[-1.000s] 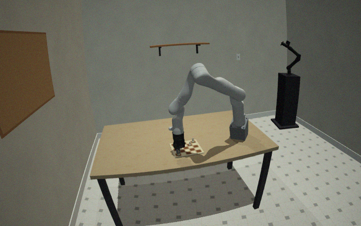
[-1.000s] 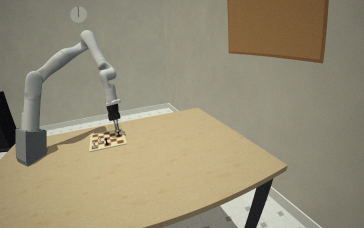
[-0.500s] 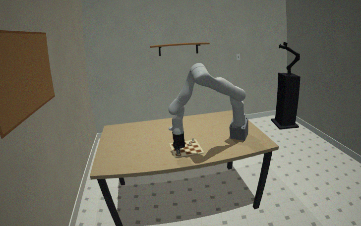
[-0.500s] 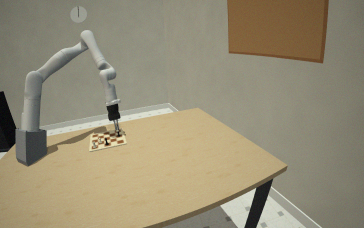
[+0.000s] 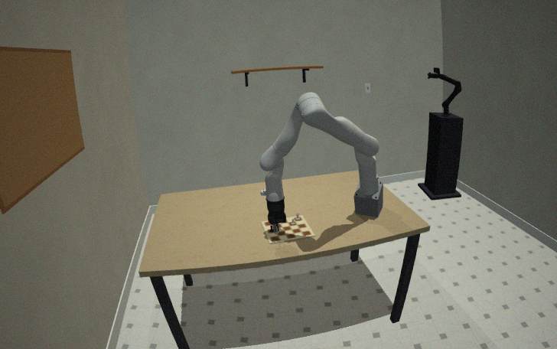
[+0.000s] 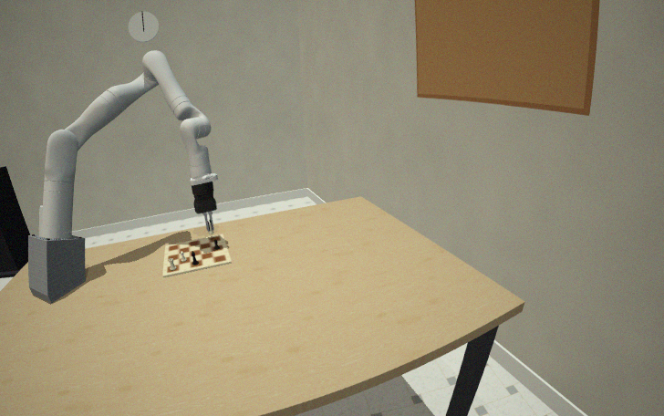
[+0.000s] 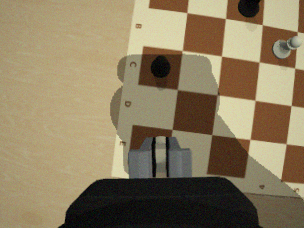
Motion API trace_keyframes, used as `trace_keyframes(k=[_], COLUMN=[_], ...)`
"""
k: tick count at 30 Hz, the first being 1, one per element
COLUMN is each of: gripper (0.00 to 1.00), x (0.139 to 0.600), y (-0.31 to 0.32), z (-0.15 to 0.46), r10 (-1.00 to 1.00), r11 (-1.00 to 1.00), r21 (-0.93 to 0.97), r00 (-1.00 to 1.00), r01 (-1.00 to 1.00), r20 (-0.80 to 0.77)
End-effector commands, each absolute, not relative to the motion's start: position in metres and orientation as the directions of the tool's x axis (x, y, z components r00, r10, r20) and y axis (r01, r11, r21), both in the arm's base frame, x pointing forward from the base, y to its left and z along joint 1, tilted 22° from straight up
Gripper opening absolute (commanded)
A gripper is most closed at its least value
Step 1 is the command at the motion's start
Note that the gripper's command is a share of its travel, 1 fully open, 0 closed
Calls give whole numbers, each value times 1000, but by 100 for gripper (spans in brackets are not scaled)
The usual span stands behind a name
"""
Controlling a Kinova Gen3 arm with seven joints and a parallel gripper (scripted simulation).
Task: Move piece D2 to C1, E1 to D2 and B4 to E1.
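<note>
The small chessboard [image 5: 288, 239] [image 6: 195, 268] [image 7: 200, 32] lies on the wooden table. My gripper [image 5: 275, 228] [image 6: 210, 229] [image 7: 160, 151] stands upright and low over square E1 at the board's edge. It is shut on a light chess piece that the fingers almost wholly hide. A black piece [image 7: 160, 66] [image 6: 215, 243] stands upright on C1, two squares from the fingers. A taller black piece [image 7: 254, 4] [image 6: 194, 257] and a white pawn [image 7: 287, 46] [image 6: 182, 255] stand further along the board. Another white piece [image 6: 171, 263] stands near the far corner, outside the wrist view.
The arm's grey base [image 5: 368, 200] [image 6: 56, 266] sits on the table [image 5: 213, 229] [image 6: 343, 294] beside the board. A black pedestal with a small arm [image 5: 443, 156] stands on the floor to the right.
</note>
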State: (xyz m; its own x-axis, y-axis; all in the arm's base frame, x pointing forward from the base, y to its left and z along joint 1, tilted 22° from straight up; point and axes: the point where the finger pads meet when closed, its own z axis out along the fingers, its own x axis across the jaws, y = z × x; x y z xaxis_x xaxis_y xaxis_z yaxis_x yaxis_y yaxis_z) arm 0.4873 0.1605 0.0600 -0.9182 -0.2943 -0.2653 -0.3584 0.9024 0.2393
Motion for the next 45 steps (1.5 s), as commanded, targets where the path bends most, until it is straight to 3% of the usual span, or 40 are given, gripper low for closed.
trace_keyframes(k=[1, 12, 29, 45], gripper=[0, 0, 0, 0], x=[489, 481, 480, 470], y=[159, 144, 142, 121], z=[88, 130, 131, 121], r10=[-292, -292, -304, -529], r11=[899, 899, 895, 783], r21=[242, 242, 238, 153], r00=[-912, -912, -906, -775], r01=[-365, -365, -377, -603], r20=[-289, -289, -293, -346])
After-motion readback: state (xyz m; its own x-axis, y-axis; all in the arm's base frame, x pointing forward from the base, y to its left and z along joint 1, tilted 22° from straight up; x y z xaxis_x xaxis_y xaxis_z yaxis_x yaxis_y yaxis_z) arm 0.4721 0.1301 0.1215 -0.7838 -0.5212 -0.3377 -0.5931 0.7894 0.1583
